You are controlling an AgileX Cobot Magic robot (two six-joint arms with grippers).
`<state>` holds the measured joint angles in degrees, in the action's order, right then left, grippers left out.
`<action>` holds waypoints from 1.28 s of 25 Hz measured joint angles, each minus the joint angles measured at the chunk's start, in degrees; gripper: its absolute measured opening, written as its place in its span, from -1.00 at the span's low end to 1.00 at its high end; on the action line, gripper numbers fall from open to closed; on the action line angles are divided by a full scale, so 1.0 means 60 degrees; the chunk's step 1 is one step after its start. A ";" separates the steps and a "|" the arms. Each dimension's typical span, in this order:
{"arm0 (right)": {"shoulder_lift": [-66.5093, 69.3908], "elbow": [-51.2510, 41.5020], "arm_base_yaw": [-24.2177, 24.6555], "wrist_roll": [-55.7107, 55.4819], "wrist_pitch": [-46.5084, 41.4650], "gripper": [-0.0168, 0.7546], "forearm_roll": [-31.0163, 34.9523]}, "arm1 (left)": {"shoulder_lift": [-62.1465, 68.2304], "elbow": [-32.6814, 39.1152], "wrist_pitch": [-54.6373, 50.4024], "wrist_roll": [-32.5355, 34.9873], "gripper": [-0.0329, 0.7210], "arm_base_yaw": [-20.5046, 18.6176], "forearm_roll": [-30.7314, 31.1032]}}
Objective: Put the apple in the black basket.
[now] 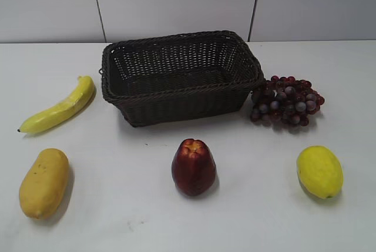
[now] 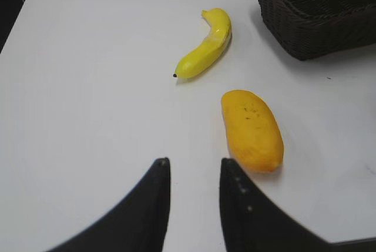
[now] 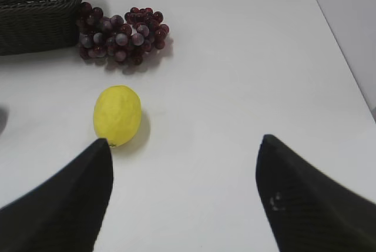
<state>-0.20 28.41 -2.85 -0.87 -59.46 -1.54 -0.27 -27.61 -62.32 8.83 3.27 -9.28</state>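
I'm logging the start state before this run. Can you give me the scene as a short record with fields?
apple: upright on the table, in front of the basket, untouched
black basket: empty, at the back centre
banana: left of the basket
mango: front left
grape bunch: against the basket's right side
lemon: front right
left gripper: jaws slightly apart, holding nothing
right gripper: jaws wide open, holding nothing

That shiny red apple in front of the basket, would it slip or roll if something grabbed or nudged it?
The apple looks glossy, so probably slippery. Its tapered, rounded body might roll or topple if nudged. It seems rigid, not squashy.
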 joint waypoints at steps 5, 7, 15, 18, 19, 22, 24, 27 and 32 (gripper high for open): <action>0.0000 0.0000 0.0000 0.0000 0.0000 0.52 0.0000 | 0.0000 0.0000 0.0000 0.0000 -0.32 0.0000 0.0000; 0.0000 0.0000 0.0000 0.0000 0.0000 0.52 0.0000 | 0.0000 0.0000 0.0000 0.0000 -0.32 0.0000 0.0000; 0.0000 0.0000 0.0000 0.0000 0.0007 0.52 0.0000 | 0.0000 0.0000 0.0000 0.0000 -0.32 0.0000 0.0000; 0.0000 0.0000 0.0000 0.0000 0.0007 0.52 0.0000 | 0.0000 0.0000 0.0000 0.0000 -0.32 0.0000 0.0000; 0.0000 0.0000 0.0000 0.0000 0.0007 0.52 0.0000 | 0.0000 0.0000 0.0000 0.0000 -0.32 0.0000 0.0000; 0.0000 0.0000 0.0000 -0.0007 0.0007 0.52 0.0000 | 0.0000 0.0000 0.0000 0.0000 -0.32 0.0000 0.0000; 0.0000 0.0000 0.0000 -0.0007 0.0007 0.52 0.0000 | 0.0000 0.0000 0.0000 0.0000 -0.32 0.0000 0.0000; 0.0000 0.0000 0.0000 -0.0007 0.0007 0.52 0.0000 | 0.0000 0.0000 0.0000 0.0000 -0.32 0.0000 0.0000; 0.0117 0.0231 0.0000 -0.0007 0.0355 0.58 0.0065 | 0.0000 0.0000 0.0000 0.0000 -0.32 0.0000 0.0000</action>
<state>0.51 29.80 -2.85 -0.92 -57.33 -1.15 -0.27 -27.61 -62.32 8.83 3.27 -9.28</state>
